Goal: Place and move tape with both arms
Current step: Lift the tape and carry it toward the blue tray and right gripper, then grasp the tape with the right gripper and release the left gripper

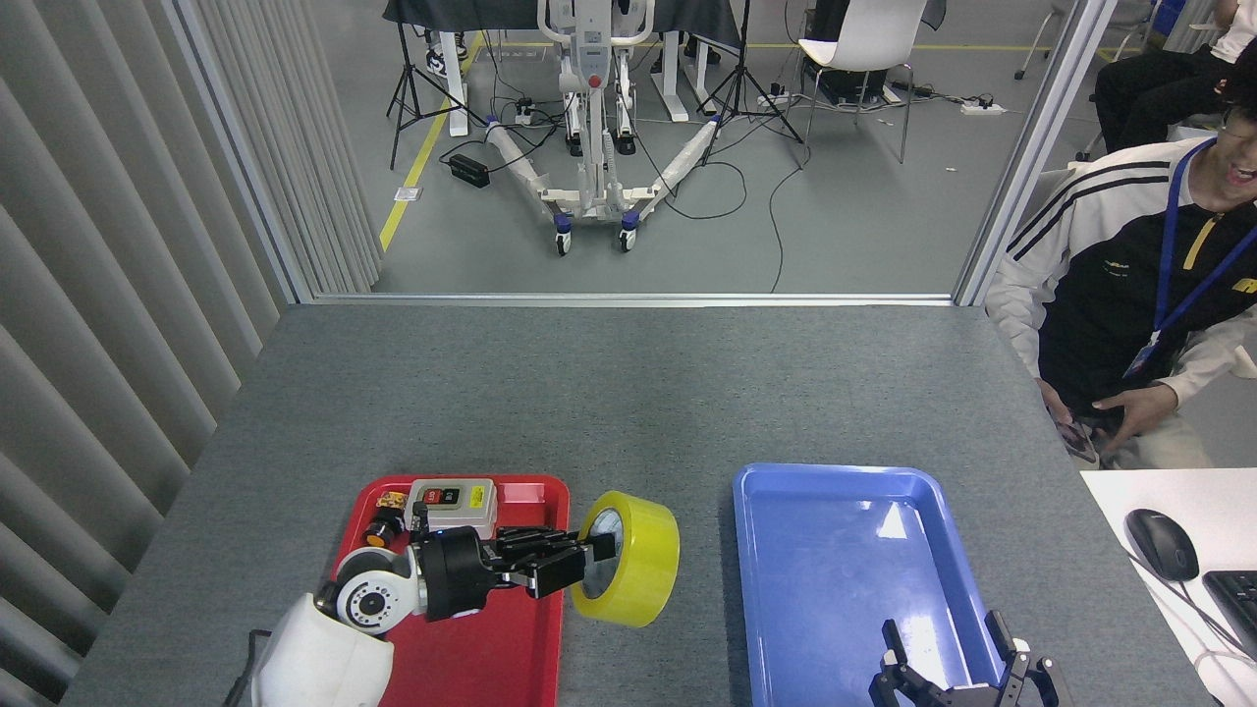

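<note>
The left arm's black two-fingered gripper [579, 558] is clamping the wide roll of translucent yellow packing tape [628, 560], its fingers reaching into the whitish core, and is holding it lifted and turned on edge. The roll is hanging over the right rim of the red plastic tray [471, 648] and the grey felt-like tabletop [628, 393], between that tray and the blue plastic tray [845, 570]. A grey switch box with red and green buttons [452, 499] is sitting at the red tray's far end. The right arm's black gripper [967, 678] is hovering at the blue tray's near edge with its fingers spread wide and nothing in them. A seated person in a white and black jacket [1120, 265] is leaning at the table's right side
</note>
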